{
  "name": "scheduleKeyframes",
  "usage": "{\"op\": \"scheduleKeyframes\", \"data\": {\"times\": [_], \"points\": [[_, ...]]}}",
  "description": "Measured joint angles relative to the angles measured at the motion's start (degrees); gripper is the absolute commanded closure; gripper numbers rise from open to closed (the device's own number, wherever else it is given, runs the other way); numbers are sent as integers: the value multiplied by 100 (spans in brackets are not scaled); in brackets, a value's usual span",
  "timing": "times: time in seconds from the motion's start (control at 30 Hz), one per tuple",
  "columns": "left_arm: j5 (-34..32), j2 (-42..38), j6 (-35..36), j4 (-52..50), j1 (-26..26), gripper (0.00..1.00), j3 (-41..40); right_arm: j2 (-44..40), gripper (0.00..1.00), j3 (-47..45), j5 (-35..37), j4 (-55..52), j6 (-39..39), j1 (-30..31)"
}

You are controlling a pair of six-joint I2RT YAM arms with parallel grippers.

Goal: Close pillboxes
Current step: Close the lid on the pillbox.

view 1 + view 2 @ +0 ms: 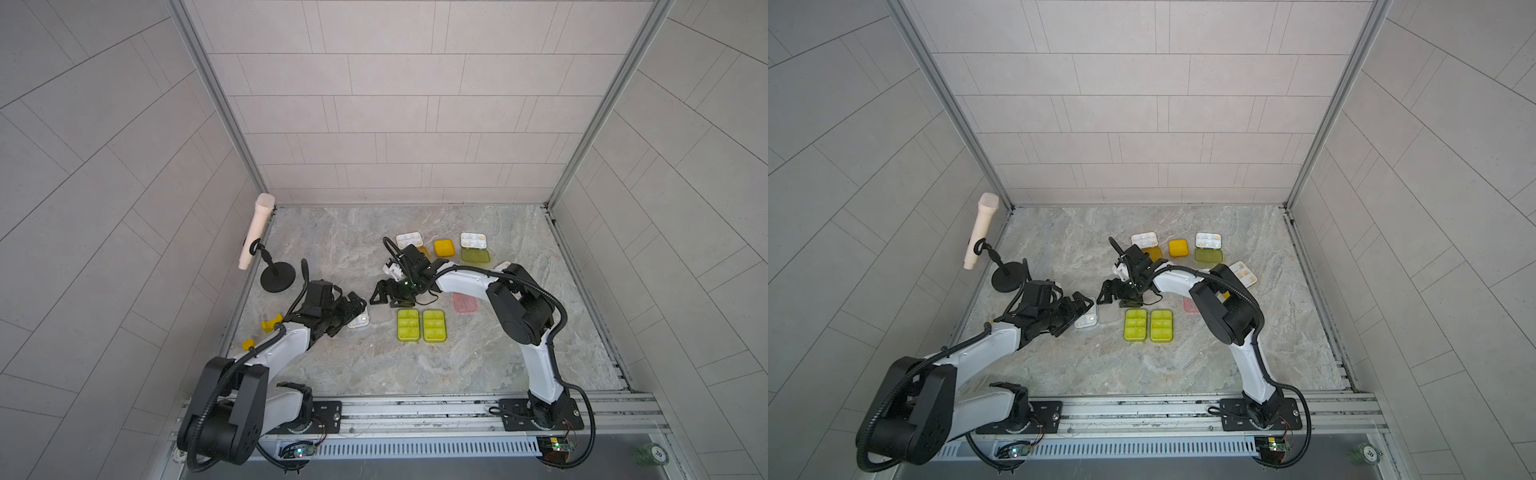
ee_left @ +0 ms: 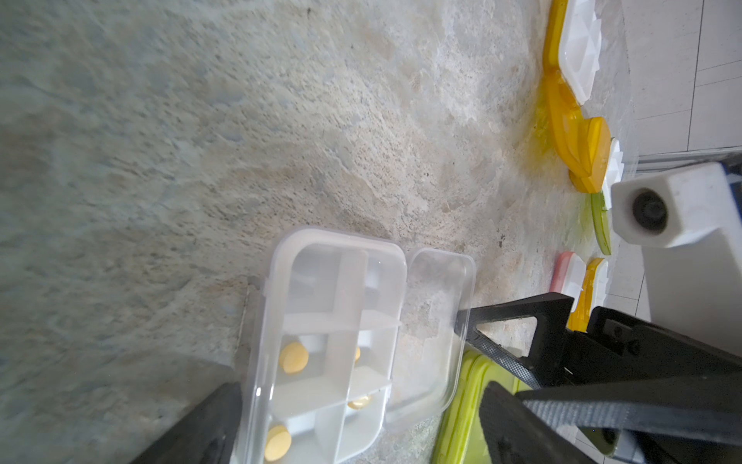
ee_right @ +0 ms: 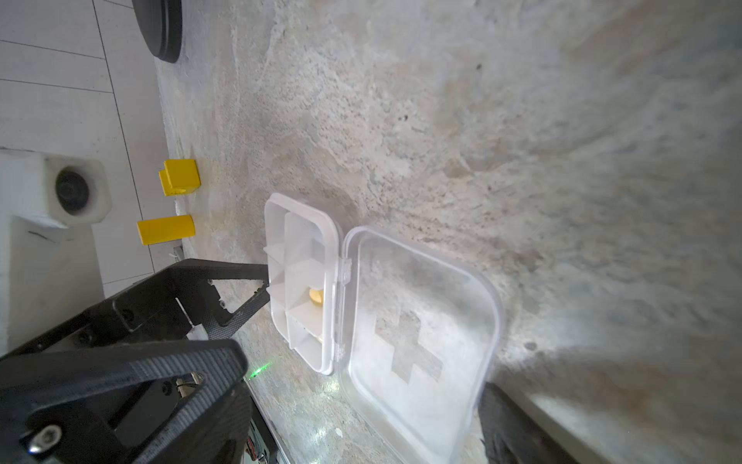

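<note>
A clear pillbox lies open near the table's left. Its white tray (image 2: 321,341) holds yellow pills and its clear lid (image 3: 421,333), marked with a cross, lies flat beside it. My left gripper (image 2: 361,434) is open astride the tray (image 1: 360,322). My right gripper (image 3: 361,422) is open astride the lid (image 1: 380,313). Two yellow-green pillboxes (image 1: 408,325) (image 1: 434,326) sit shut side by side. A shut orange pillbox (image 1: 444,248) lies at the back between two open ones (image 1: 409,240) (image 1: 473,240). The right arm partly hides a pink pillbox (image 1: 465,302).
A microphone (image 1: 258,228) on a black round stand (image 1: 277,279) is at the left wall. A yellow block (image 1: 272,324) and a small yellow cylinder (image 1: 248,344) lie by the left edge. Another open tray (image 1: 1244,274) shows behind the right arm. A metal rail (image 1: 415,411) runs along the front.
</note>
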Motion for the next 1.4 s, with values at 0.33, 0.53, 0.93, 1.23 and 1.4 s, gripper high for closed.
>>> {"op": "scheduleKeyframes", "data": {"times": [0.33, 0.53, 0.93, 1.23, 1.4], "points": [[-4, 0, 7, 0, 0, 3, 0, -258, 10, -76, -90, 57, 57, 0], [2, -2, -11, 15, 2, 3, 0, -293, 11, -101, -160, 245, 175, 0], [162, -306, -380, 647, 0, 1, -232, -437, 11, -118, -249, 330, 302, 13], [-136, -695, -533, 385, 15, 1, -258, -474, 11, -111, -249, 334, 326, 72], [-820, -1753, -813, -264, 26, 1, -262, -474, 11, -15, -214, 289, 339, 164]]}}
